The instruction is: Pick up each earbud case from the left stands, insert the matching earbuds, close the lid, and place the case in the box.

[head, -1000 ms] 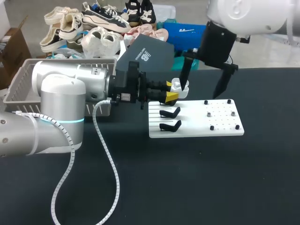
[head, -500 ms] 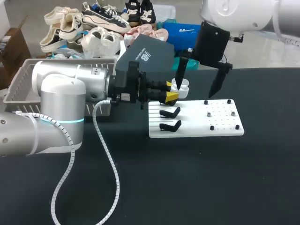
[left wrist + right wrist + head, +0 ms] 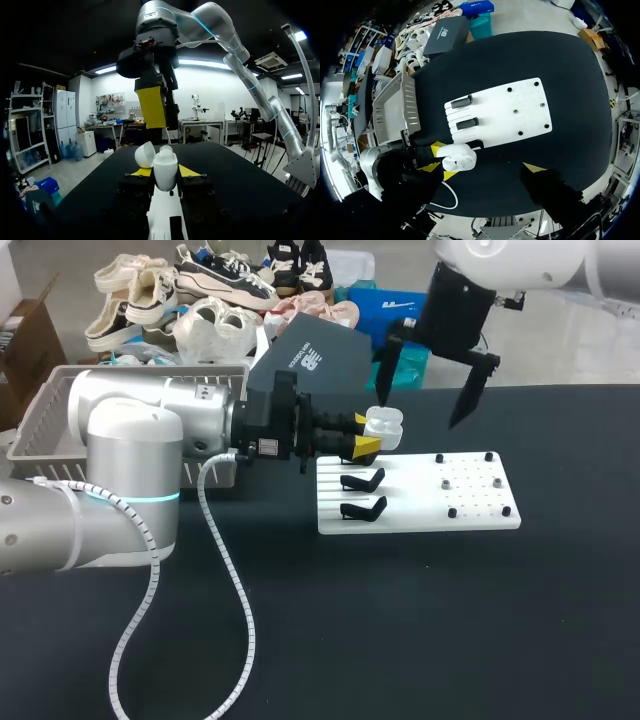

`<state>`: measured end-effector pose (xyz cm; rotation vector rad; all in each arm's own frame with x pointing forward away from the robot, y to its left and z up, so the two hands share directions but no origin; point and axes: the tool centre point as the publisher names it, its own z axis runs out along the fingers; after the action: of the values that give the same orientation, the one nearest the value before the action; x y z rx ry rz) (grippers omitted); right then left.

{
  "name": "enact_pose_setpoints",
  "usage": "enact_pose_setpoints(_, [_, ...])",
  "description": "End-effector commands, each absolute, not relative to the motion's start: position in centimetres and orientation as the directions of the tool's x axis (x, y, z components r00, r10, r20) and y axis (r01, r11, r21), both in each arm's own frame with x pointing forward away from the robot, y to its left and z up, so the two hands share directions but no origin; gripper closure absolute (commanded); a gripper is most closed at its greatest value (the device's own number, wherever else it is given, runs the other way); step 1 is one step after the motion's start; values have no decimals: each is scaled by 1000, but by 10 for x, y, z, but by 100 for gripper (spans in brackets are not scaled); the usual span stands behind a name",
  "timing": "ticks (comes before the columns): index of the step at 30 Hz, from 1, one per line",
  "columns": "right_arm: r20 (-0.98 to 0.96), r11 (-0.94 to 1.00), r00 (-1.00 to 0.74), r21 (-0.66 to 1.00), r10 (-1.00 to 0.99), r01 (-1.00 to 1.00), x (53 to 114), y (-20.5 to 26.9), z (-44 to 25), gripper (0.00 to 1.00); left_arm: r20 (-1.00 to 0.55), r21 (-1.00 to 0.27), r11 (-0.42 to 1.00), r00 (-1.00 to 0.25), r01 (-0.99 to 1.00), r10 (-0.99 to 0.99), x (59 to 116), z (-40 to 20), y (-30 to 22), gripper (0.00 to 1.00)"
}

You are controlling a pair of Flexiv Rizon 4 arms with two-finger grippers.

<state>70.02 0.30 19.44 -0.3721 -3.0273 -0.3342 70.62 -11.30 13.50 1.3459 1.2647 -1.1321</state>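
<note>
A white earbud case [image 3: 385,425] with its lid hinged open is held out over the far left corner of the white board [image 3: 470,502]; my left gripper [image 3: 368,434] is shut on it. In the left wrist view the case [image 3: 164,169] sits upright between the yellow tips [image 3: 141,172]. My right gripper [image 3: 420,408] hangs open above and behind the case, one finger beside it, nothing between its fingers. From the right wrist view the case [image 3: 459,156] lies below, near one finger of the right gripper [image 3: 482,171]. Two black stands [image 3: 362,494] on the board are bare.
Small pegs [image 3: 470,482] dot the right half of the board. A grey basket [image 3: 45,415] sits at the table's far left behind my left arm. A dark box [image 3: 312,355] lies at the far edge behind the case.
My right gripper has lifted up and away from the case and spread its fingers a little wider. The left arm and the case have stayed still.
</note>
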Motion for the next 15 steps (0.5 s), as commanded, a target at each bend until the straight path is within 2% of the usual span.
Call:
enact_pose_setpoints(1, [105,940,-961,204,255,272,715,-3,196,0,-990,39,-26,42,999,133,705,135,-113,100])
enact_pose_setpoints(15, [96,928,-943,174,318,330,748,-10,177,0,-990,39,-26,42,999,133,705,135,-113,100])
